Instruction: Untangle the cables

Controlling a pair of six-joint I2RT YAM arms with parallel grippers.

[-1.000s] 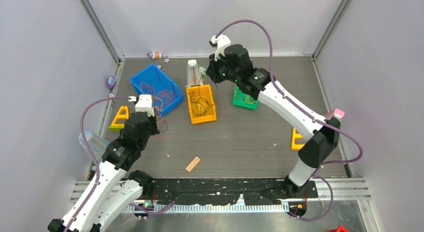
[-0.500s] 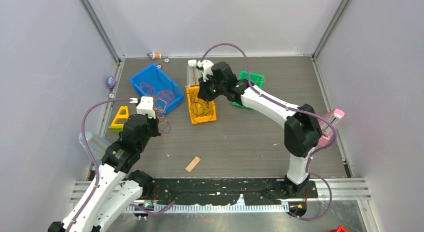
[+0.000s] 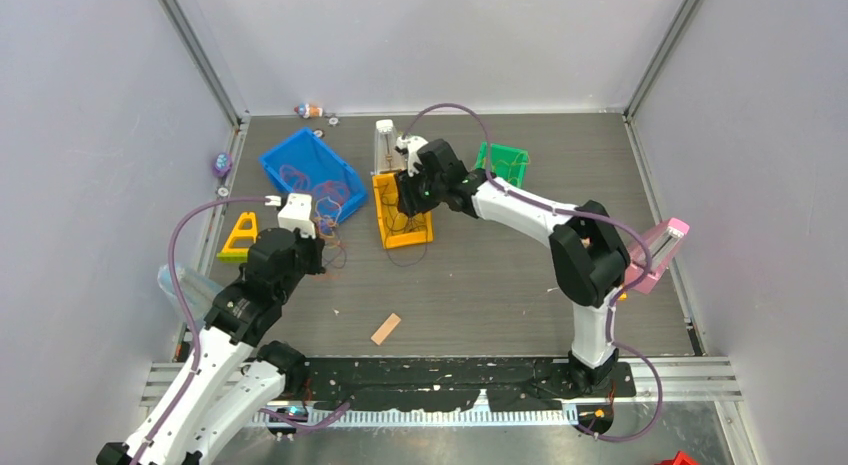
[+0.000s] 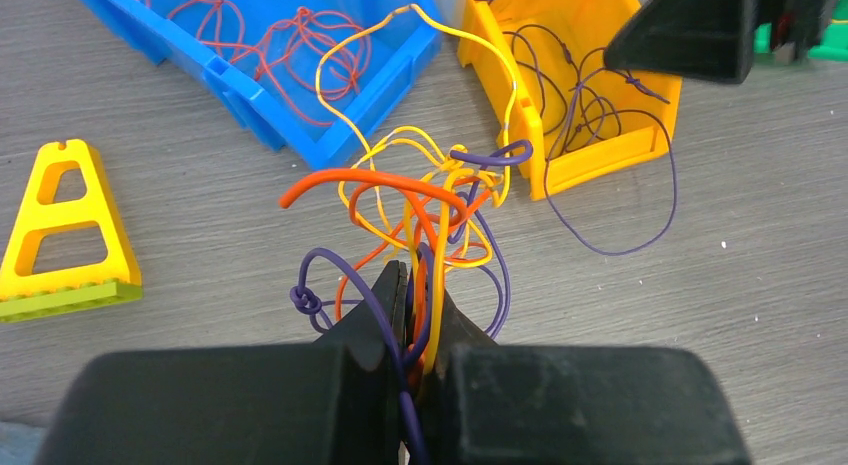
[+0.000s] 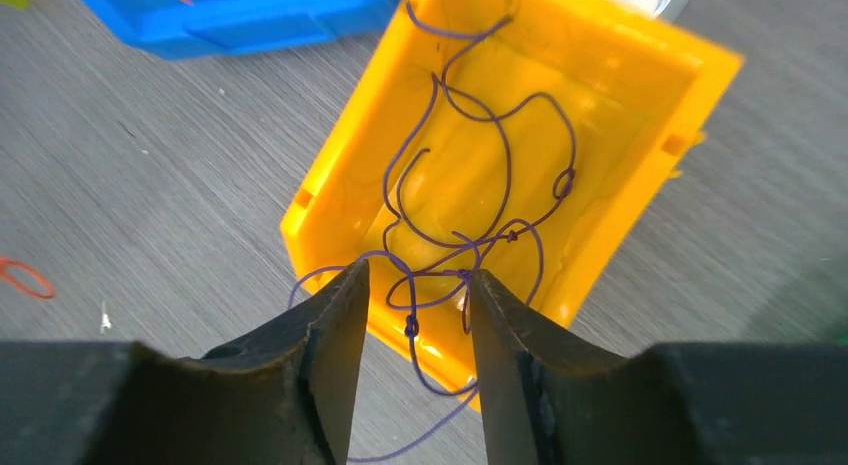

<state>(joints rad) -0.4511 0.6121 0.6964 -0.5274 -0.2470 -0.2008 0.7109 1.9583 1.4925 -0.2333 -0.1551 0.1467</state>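
A tangle of orange, yellow and purple cables [image 4: 420, 200] hangs from my left gripper [image 4: 418, 277], which is shut on several strands well above the table, in front of the blue bin [image 4: 250, 95]. From above, that gripper [image 3: 318, 247] sits left of the yellow bin [image 3: 400, 237]. Thin purple cables [image 5: 480, 185] lie in the yellow bin [image 5: 620, 75], and one loop [image 4: 640, 215] spills over its front wall onto the table. My right gripper [image 5: 415, 275] hovers open over that front wall with a knotted purple strand between the fingers, not pinched.
Red cables [image 4: 300, 35] lie in the blue bin. A green bin [image 3: 505, 160] stands behind the right arm. A yellow triangular block [image 3: 238, 237] lies at the left, a small wooden piece [image 3: 386, 329] near the front and a white upright object [image 3: 384, 145] behind the yellow bin.
My right arm came down over the yellow bin, and its jaws opened. The left gripper stayed shut on the tangle, shifting slightly.
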